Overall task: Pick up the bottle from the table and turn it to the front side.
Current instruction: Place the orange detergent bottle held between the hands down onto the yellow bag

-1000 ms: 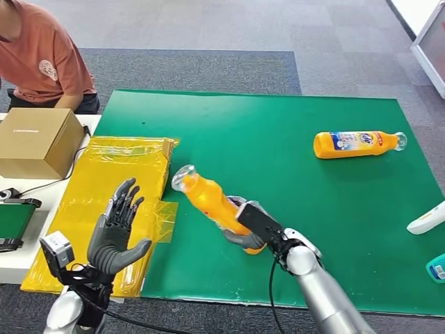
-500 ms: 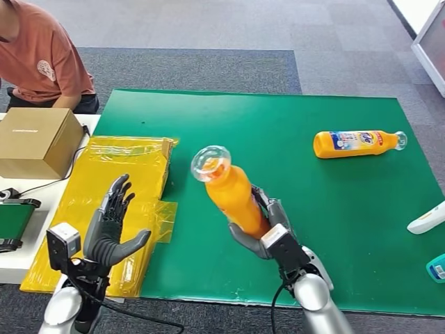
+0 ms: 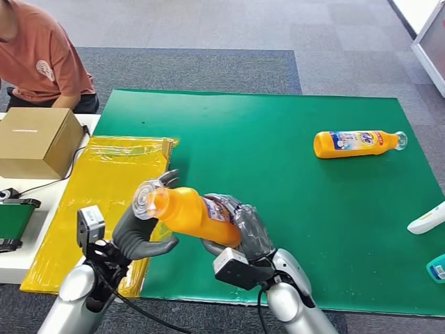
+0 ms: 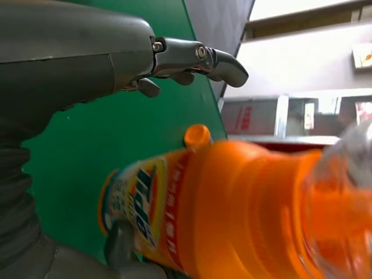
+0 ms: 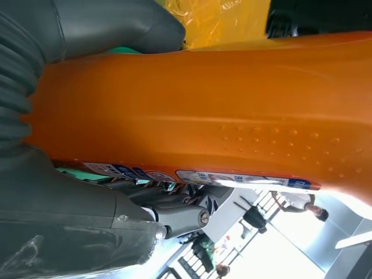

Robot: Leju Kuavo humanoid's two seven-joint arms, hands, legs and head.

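Lying nearly level above the green mat's (image 3: 294,139) near edge, the orange bottle (image 3: 191,212) points its clear cap at the yellow bag (image 3: 105,174). The right hand (image 3: 247,233) grips its base; the left hand (image 3: 139,233), previously apart, now cups the neck. A second bottle (image 3: 357,143) lies far across the mat.

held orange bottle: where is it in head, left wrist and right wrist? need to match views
Head view: the held bottle lies low and centre, above the green mat, base in the right hand, clear cap at the left hand.
Left wrist view: lower right half, label toward the middle.
Right wrist view: an orange band across the middle.
Shared landmark: the bottle's printed label, a thin strip in the right wrist view.
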